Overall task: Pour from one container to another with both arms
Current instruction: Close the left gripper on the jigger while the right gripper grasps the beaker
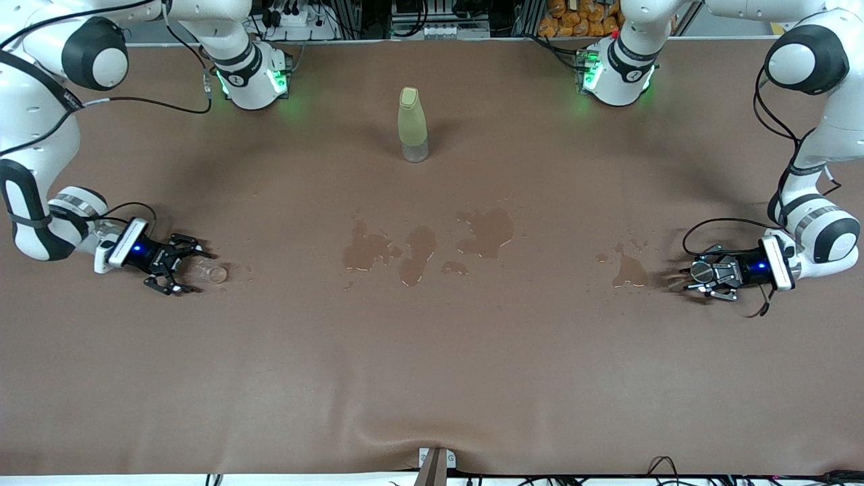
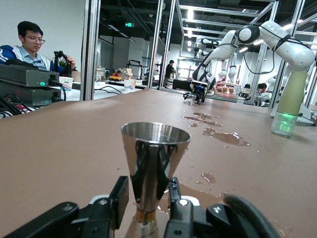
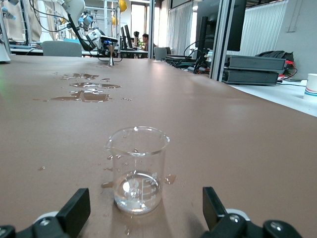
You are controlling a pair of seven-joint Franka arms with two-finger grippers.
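From the front I see both tools low at the tabletop's (image 1: 432,378) ends; my left tool (image 2: 146,206) is still closing around the jigger (image 2: 154,148) stem for lifting, while my right tool (image 3: 143,213) stands apart around the beaker (image 3: 137,168), unclamped.

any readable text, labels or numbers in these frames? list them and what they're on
Nothing can be read in full.
Beaker: faint printed marks on the glass, too faint to read.
Arm base at the right arm's end: a small round mark, too small to read.
Arm base at the left arm's end: the same, too small.
Green ceiling sign: blurred.
Bottle, jigger: no text visible.
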